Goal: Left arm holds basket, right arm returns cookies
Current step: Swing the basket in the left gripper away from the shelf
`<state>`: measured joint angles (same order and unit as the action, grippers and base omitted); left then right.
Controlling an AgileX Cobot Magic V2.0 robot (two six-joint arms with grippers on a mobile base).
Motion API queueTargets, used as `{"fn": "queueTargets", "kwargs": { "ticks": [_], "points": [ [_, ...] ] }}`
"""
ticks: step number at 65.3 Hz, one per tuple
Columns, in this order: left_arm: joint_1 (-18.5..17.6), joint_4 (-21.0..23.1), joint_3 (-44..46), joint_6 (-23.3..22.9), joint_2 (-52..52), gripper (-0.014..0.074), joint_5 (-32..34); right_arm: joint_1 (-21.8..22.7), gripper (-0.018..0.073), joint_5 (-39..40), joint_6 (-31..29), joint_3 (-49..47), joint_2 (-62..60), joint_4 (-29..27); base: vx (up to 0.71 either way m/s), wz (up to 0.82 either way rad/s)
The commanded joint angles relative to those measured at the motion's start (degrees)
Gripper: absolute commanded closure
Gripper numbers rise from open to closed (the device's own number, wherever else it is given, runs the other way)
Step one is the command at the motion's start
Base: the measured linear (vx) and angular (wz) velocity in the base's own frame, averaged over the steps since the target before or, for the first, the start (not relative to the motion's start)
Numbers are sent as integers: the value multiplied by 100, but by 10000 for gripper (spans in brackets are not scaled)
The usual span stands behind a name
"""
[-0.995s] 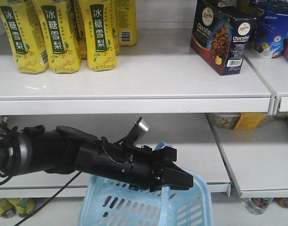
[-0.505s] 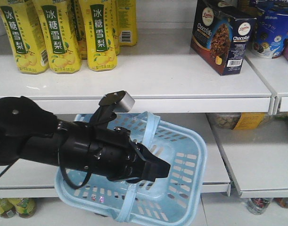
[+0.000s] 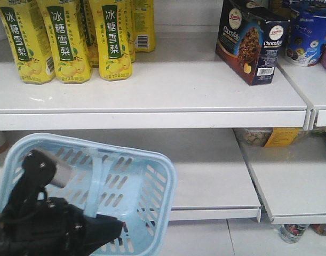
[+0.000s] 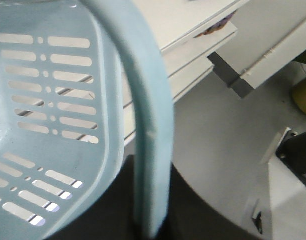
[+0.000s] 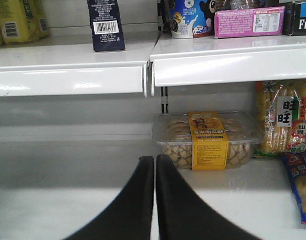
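Observation:
The light blue basket [image 3: 128,186] hangs tilted at the lower left, its slotted inside facing the front view. My left gripper [image 3: 113,229] is shut on the basket's loop handle [image 4: 153,125], which runs down into the black jaws at the bottom of the left wrist view. The dark cookies box [image 3: 252,40] stands upright on the top shelf at the right; the right wrist view shows its barcode side [image 5: 106,25]. My right gripper [image 5: 155,165] is shut and holds nothing, low in front of the middle shelf. It does not show in the front view.
Yellow drink bottles [image 3: 66,40] fill the top shelf's left. A round blue tub [image 3: 309,32] and a pink box [image 5: 248,22] stand right of the cookies. A clear biscuit tray with a yellow label [image 5: 208,140] and snack packs [image 5: 285,125] lie on the middle shelf.
My left arm has dropped down and to the left, carrying the basket with it. The basket has swung from the centre to the lower left and tilted. The cookies box has not moved.

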<state>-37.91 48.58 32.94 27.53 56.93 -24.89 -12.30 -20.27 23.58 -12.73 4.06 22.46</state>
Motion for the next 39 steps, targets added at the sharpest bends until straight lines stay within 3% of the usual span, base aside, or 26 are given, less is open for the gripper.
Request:
{"fn": "queueTargets", "kwargs": {
  "ticks": [1, 11, 25, 30, 39],
  "points": [
    [-42, -283, -305, -161, -651, 603, 763, 24, 567, 391, -58, -142, 65, 58, 0, 0],
    [-42, -1175, -1097, -763, -1634, 603, 1269, 24, 567, 391, -58, -142, 65, 58, 0, 0],
    [21, -2567, -2278, -2168, -2894, 603, 2371, 24, 567, 391, -58, -142, 65, 58, 0, 0],
    [239, -2854, -2634, -2502, -3299, 603, 2618, 24, 567, 391, -58, -142, 65, 58, 0, 0],
    [976, -3157, -3119, -2936, -3952, 603, 2651, 24, 567, 391, -58, -142, 65, 58, 0, 0]
  ]
}}
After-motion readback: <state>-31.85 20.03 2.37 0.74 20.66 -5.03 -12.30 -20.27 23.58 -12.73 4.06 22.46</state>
